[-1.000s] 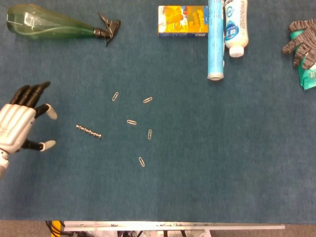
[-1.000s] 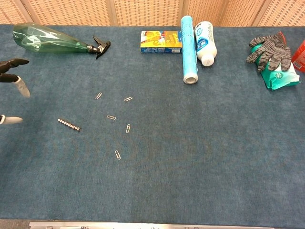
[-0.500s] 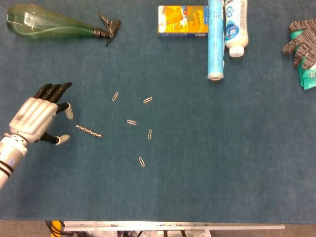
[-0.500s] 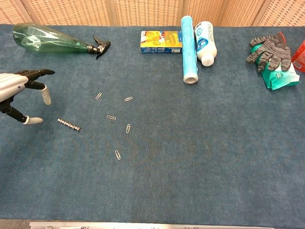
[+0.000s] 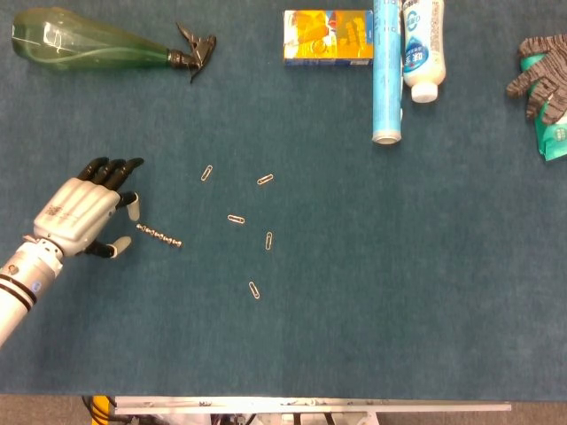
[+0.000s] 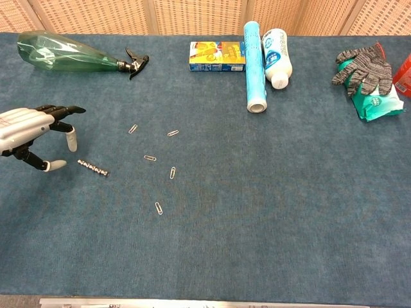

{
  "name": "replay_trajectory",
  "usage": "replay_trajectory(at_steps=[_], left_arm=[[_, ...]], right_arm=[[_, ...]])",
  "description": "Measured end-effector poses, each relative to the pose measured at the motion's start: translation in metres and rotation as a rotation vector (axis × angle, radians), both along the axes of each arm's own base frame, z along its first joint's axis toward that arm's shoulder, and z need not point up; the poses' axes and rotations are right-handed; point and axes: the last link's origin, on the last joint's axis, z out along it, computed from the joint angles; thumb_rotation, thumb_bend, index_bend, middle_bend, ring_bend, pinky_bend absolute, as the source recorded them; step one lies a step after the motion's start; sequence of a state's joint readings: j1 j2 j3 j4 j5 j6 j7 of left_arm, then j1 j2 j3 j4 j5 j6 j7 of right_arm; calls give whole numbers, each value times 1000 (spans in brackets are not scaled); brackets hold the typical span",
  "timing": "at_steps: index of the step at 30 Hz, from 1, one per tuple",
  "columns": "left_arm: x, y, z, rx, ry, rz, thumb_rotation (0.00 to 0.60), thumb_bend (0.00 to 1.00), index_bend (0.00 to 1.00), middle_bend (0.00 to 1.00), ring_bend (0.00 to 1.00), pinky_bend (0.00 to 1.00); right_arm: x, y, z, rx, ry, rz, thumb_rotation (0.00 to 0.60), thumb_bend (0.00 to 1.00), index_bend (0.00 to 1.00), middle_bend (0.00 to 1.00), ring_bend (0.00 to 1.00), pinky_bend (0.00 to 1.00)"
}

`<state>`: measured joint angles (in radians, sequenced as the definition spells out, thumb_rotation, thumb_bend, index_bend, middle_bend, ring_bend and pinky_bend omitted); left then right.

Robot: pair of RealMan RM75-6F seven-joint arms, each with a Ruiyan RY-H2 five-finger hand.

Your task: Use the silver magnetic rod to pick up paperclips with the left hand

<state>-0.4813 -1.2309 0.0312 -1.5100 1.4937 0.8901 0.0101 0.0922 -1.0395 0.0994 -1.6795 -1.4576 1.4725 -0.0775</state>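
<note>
Table (image 5: 372,292), covered in dark blue felt; one. Left hand (image 5: 78,217), silver-backed with black fingers (image 5: 111,168) spread and holding nothing, just beside near end of silver magnetic rod; right hand absent from both views. Silver magnetic rod (image 5: 159,235), short and beaded; one, flat on felt, untouched. Small silver wire paperclips, five: (image 5: 206,173), (image 5: 265,179), (image 5: 236,219), (image 5: 268,240), (image 5: 254,289), loose to right of rod, well apart from one another.

Progress, judged: early. Done: nothing. Remaining: grasp rod, lift, sweep across all five paperclips.
</note>
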Motion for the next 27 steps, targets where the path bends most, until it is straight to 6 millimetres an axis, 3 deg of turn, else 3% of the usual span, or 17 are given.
replay_trajectory(at_steps=[27], left_arm=[[-3,-1,-27,-17,-4,4,600,320,428,0,0,0]], right_arm=[[-2,0,-2,3,-10,0,600,112,424,263,237,412]])
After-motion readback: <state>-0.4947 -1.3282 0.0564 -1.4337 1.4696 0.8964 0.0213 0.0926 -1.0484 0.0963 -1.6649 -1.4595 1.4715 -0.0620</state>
